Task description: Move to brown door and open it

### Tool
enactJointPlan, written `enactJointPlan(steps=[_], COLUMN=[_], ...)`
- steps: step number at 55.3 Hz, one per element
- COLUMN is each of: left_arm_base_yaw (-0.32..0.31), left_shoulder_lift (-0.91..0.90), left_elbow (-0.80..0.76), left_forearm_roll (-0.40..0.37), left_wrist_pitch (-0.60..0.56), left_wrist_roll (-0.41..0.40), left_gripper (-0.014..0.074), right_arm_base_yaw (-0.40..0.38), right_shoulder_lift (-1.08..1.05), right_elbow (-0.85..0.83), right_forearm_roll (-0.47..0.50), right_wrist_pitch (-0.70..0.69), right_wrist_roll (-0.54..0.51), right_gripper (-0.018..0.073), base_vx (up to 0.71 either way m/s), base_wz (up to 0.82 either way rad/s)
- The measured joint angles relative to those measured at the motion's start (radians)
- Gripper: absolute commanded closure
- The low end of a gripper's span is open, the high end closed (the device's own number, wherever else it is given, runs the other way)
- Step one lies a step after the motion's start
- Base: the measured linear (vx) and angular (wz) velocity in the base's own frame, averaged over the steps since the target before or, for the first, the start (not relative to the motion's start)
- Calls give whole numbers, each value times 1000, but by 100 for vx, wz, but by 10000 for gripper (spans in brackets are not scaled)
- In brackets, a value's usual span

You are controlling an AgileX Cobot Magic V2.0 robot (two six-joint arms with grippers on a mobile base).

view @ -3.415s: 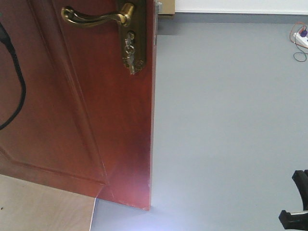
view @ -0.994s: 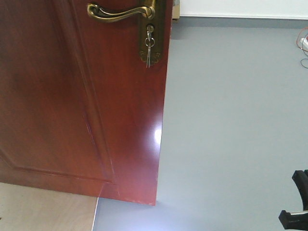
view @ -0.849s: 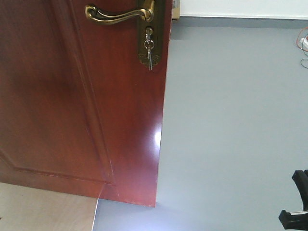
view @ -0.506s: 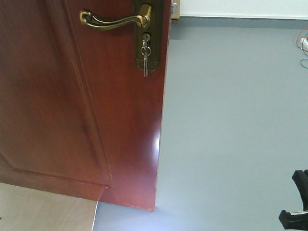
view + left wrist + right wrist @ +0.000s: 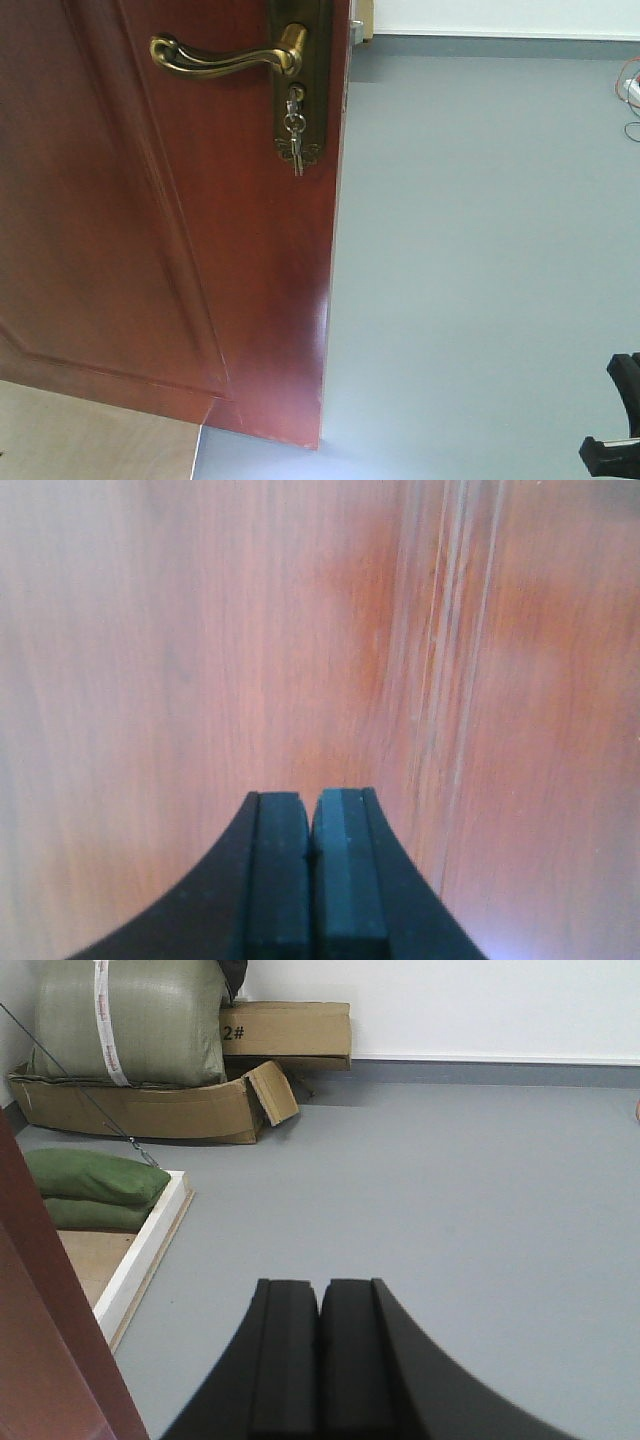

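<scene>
— Where was the brown door (image 5: 150, 230) seen?

— It was seen on the left side of the front view, filling most of that half. Its free edge was stood out over the grey floor (image 5: 480, 260). A brass handle (image 5: 225, 58) was fixed near the top, and keys (image 5: 294, 130) were hung from the lock plate (image 5: 306, 90) below it.

— How was the left gripper (image 5: 312, 850) held?

— Its two black jaws were pressed together with nothing between them. It was pointed at the red-brown wood, very close to it; touching could not be told.

— And the right gripper (image 5: 320, 1340)?

— Its jaws were closed too, and nothing was held. It was pointed out over the grey floor. Cardboard boxes (image 5: 285, 1032) and a big green sack (image 5: 130, 1020) were seen by the far wall, well apart from it.
</scene>
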Motion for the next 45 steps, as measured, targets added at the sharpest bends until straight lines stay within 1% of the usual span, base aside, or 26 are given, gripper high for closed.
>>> enactJointPlan(steps=[45], left_arm_base_yaw=[0], left_shoulder_lift=[0], left_elbow=[0], left_forearm_roll=[-1], left_wrist_pitch=[-9], left_wrist_roll=[0], left_gripper=[460], right_arm_base_yaw=[0], right_shoulder_lift=[0], right_elbow=[0], right_forearm_roll=[0], right_wrist_pitch=[0], right_wrist_roll=[0], right_gripper=[559], base_vx=[0], base_wz=[0])
